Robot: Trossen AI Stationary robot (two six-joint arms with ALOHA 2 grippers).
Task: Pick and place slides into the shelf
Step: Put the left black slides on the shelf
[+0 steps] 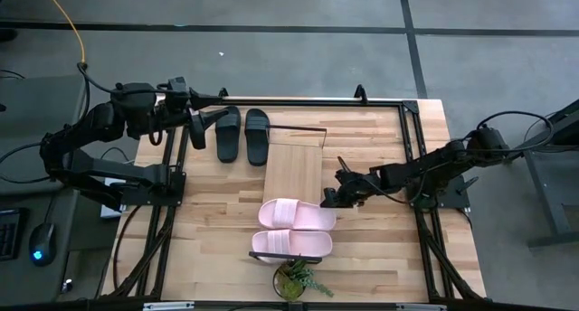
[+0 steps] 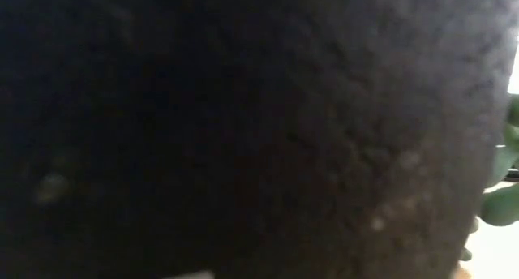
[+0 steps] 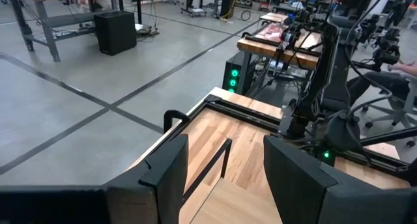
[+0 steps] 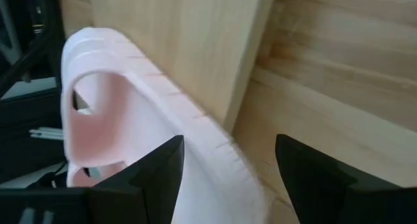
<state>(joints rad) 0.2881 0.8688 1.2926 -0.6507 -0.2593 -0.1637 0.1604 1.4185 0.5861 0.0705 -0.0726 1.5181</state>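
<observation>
Two black slides [image 1: 228, 135] [image 1: 257, 135] lie side by side, soles down, on the table near its far edge. The shelf [image 1: 294, 171], a light wood plank with a thin black bar at its far end, sits mid-table. Two pale pink slides [image 1: 297, 214] [image 1: 291, 245] lie flat on the near part of the plank. My right gripper [image 1: 330, 196] is open and low at the right end of the farther pink slide [image 4: 130, 120], whose edge runs between its fingers. My left gripper [image 1: 201, 123] is open and hovers beside the left black slide. My right gripper comes slanting down from the table's right at the farther pink slide's sole edge [image 4: 218, 178], which reaches in between the open fingers. Whether a finger [image 4: 163, 168] touches it, I cannot tell. The slide lies flat on the shelf.
A small potted plant [image 1: 298, 279] stands at the near edge, just near of the pink slides; its dark bulk fills the low view, with leaves [image 2: 503, 190] at the side. Black frame rails [image 1: 412, 148] run along the table's sides. Bare wood lies left of the pink slides.
</observation>
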